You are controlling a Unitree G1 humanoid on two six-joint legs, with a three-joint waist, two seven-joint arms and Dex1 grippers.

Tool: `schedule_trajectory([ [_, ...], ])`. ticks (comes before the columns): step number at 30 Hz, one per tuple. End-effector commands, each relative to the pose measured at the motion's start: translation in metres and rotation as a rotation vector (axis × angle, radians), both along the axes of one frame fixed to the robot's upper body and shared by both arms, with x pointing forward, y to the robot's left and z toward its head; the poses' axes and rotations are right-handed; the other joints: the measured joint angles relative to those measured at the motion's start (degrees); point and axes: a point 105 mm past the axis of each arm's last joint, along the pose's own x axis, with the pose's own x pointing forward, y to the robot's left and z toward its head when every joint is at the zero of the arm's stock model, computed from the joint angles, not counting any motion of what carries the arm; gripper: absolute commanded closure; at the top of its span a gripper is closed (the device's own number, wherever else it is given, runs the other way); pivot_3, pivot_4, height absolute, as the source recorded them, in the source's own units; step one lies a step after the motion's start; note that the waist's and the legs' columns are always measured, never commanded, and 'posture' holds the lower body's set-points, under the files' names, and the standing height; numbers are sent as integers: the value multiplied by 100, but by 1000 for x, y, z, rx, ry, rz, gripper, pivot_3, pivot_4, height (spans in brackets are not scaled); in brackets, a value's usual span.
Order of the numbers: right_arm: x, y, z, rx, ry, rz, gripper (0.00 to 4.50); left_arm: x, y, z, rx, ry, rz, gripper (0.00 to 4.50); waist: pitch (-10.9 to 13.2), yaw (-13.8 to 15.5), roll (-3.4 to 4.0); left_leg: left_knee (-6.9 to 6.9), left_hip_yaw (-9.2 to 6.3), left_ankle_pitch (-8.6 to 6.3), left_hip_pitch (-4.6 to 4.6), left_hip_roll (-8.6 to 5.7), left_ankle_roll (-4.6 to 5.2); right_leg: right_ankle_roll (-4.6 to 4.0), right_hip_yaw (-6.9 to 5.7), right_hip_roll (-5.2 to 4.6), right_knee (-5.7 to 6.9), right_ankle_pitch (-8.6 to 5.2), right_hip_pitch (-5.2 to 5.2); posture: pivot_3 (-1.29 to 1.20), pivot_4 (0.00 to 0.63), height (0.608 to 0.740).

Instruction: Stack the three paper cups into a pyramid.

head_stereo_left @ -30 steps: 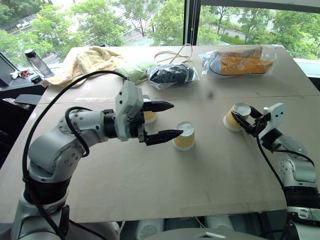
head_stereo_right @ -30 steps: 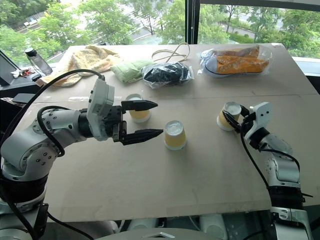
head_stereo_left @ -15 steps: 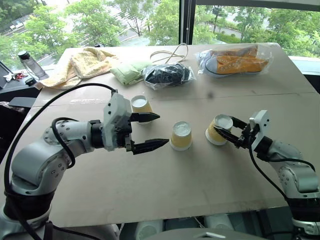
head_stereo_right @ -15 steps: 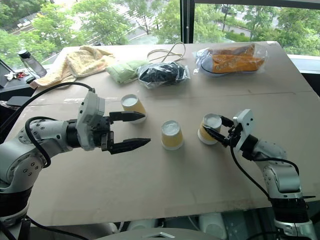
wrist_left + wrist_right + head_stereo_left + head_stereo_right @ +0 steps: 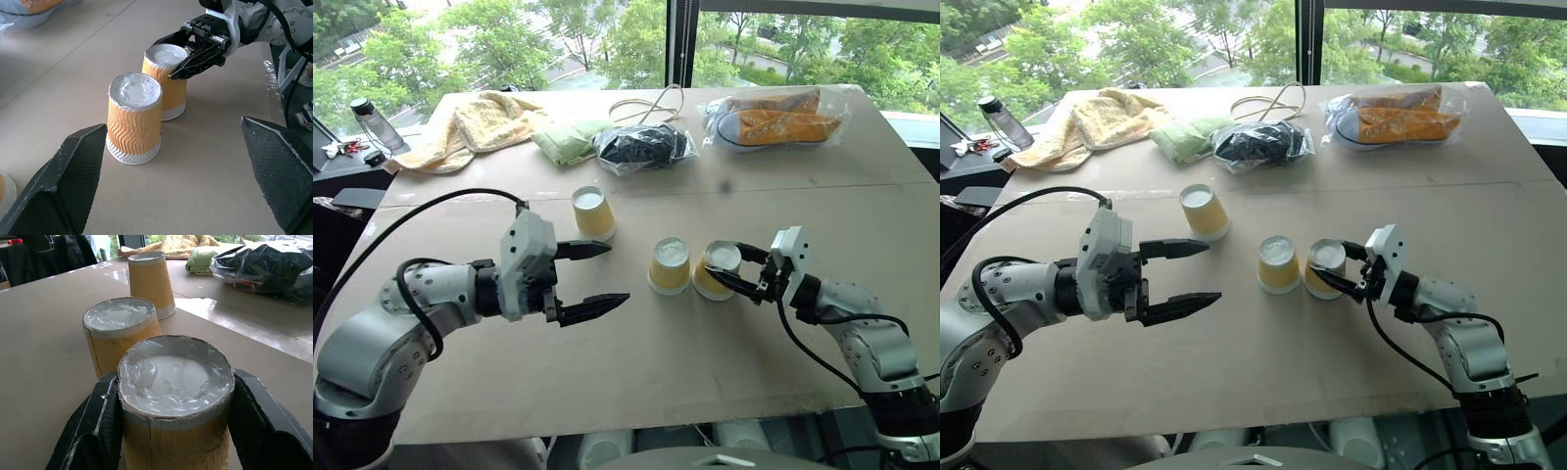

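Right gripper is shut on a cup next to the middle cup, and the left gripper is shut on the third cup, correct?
Not quite. The left gripper is open and holds nothing; the third cup stands apart from it, as the left eye view shows. The rest is right: the right gripper is shut on a cup beside the middle cup.

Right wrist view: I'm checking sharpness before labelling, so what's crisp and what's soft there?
Right wrist view: the held cup is crisp, while the far cup and black bag go soft. Left wrist view: own fingers blur at the edges.
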Motion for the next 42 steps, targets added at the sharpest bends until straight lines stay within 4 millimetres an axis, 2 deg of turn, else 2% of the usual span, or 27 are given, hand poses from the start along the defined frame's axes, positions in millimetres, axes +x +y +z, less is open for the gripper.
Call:
schedule_trajectory([
  [1, 1, 3, 4, -2, -33, 24, 2358, -1, 1, 9, 7, -52, -8, 0, 0, 0, 0, 0, 0, 0, 0, 0, 0, 0, 0, 0, 0, 0, 0, 0, 150, 740],
  [2, 2, 3, 5, 2, -40, 20, 2358, -2, 1, 8, 6, -52, -10, 0, 0, -2, 0, 0, 0, 0, 0, 0, 0, 0, 0, 0, 0, 0, 0, 0, 150, 740],
  [4, 3, 3, 7, 10, -35, 24, 1307, -4, 1, 7, 10, -42, -19, 0, 0, -5, 0, 0, 2, 0, 1, 0, 0, 0, 1, 0, 0, 0, 0, 0, 150, 740],
  [7, 0, 4, 13, 48, -34, 62, 63, -7, 2, 5, 21, -32, -32, 0, 1, -1, 1, 0, 1, 0, 0, 0, 0, 0, 0, 0, 0, 0, 0, 0, 150, 740],
  [12, 1, -7, 23, 55, -80, 39, 63, -7, 4, 8, -4, -47, -30, 0, 1, 7, 0, -1, -1, 0, -2, 0, 0, 0, -1, -2, -2, 0, -1, 0, 150, 740],
  [18, -16, -23, 43, 100, -125, 55, 63, -3, 20, 15, -198, -114, 93, 0, 2, 5, -1, -4, -1, 0, -5, 1, 0, 0, -1, -8, -8, 0, 0, 0, 150, 740],
  [22, -22, -36, 68, 185, -185, 42, 63, 18, 45, 24, -369, -197, 303, 0, 3, 9, 2, -3, -4, 0, -1, 1, 1, 0, 3, -7, -2, 1, 2, 0, 150, 740],
  [25, -24, -48, 79, 186, -222, 14, 63, 41, 65, 6, -339, -202, 491, 0, 0, 23, -6, 4, -15, 0, 1, -1, 1, 0, 2, -9, 3, 1, 11, 0, 150, 740],
  [29, -31, -61, 87, 174, -242, 3, 63, 68, 72, -15, -288, -275, 637, 0, 0, 60, -7, 4, -7, -1, 0, -8, 1, 1, -7, -10, -3, 1, 11, 0, 150, 740],
  [35, -42, -65, 91, 148, -265, -5, 63, 101, 66, -34, -250, -331, 708, 0, 4, 107, -21, 5, -5, -1, -5, -6, 1, 2, -7, -8, -6, 2, 9, 0, 150, 740],
  [42, -49, -67, 99, 136, -294, -35, 63, 126, 44, -36, -260, -348, 621, 0, 4, 137, -21, 7, -5, -1, -4, -5, 1, 2, -10, -8, -1, 2, 9, 0, 150, 740],
])
